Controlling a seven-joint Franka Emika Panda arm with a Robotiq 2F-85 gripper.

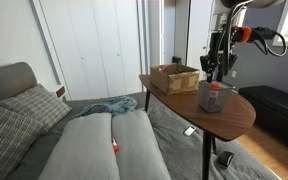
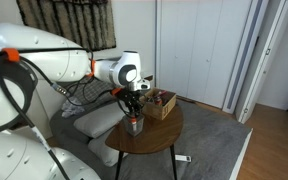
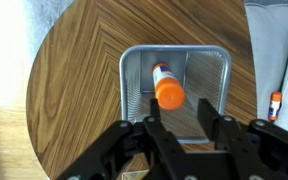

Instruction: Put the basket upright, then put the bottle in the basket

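The bottle (image 3: 167, 90) stands inside the upright basket (image 3: 132, 85) on the table (image 3: 74, 60). My gripper (image 3: 187, 127) hovers above, jaws apart, empty (both steps look finished). Next I'd lift straight clear.
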